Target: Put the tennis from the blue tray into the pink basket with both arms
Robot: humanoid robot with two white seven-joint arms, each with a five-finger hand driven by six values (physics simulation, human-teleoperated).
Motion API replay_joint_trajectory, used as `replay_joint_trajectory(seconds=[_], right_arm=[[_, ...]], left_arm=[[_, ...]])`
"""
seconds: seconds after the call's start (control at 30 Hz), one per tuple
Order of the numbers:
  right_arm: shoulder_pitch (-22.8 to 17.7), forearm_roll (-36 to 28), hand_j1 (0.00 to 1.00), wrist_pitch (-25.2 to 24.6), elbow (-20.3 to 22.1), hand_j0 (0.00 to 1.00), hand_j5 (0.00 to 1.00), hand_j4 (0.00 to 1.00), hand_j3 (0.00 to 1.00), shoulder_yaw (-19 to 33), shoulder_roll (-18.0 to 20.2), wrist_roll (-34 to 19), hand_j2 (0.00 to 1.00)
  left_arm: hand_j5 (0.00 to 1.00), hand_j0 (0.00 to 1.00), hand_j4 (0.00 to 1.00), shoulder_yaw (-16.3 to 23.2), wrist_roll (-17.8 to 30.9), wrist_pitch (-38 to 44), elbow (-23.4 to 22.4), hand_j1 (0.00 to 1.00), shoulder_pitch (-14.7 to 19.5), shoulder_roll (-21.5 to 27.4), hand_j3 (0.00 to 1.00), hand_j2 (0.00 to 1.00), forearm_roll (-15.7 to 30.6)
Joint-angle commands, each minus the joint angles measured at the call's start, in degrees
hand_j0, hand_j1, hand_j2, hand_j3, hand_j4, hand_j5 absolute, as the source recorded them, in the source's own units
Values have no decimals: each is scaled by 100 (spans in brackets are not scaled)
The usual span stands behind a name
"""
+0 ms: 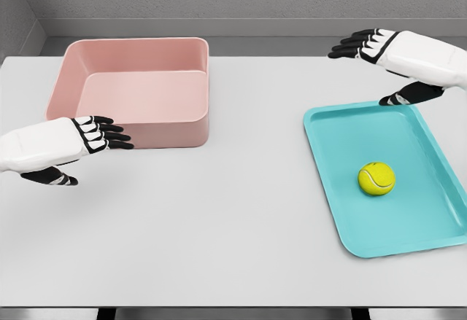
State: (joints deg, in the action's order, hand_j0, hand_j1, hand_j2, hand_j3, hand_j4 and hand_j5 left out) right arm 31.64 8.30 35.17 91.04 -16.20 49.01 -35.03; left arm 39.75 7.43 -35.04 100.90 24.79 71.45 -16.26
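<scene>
Here, fuzzy round tennis ball (376,178) on smooth blue tray (430,221).

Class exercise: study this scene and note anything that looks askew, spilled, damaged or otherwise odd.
Nothing stands out. The tennis ball lies in the blue tray, the pink basket sits upright and empty, and the left hand and right hand hover with open fingers, holding nothing.

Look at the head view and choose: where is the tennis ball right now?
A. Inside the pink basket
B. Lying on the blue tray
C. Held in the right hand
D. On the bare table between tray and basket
B: the tennis ball rests on the blue tray, while the pink basket holds nothing and both the left hand and right hand are open.
</scene>
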Motion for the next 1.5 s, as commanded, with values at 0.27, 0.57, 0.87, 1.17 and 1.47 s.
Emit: replay_joint_trajectory(seconds=[0.27,0.57,0.87,1.17,1.47], right_arm=[[105,-21,100,-17,-245,100,100,100,100,-59,4,3,100],[-158,-154,100,-17,-570,100,100,100,100,-77,65,3,100],[-457,-1129,100,-17,-693,100,100,100,100,-33,65,3,100],[-773,-1137,100,-17,-693,100,100,100,100,-6,197,3,100],[79,-1779,100,-17,-754,100,100,100,100,-833,1023,3,100]], left_arm=[[100,100,100,-2,-4,4,0,100,0,-17,100,100,35],[100,100,100,-2,4,4,0,100,-18,-70,100,100,35],[100,100,100,7,163,4,9,100,-26,-184,100,100,44],[100,100,100,7,163,4,9,100,-26,-184,100,100,35],[100,100,100,6,171,4,9,100,-26,-193,100,100,35]])
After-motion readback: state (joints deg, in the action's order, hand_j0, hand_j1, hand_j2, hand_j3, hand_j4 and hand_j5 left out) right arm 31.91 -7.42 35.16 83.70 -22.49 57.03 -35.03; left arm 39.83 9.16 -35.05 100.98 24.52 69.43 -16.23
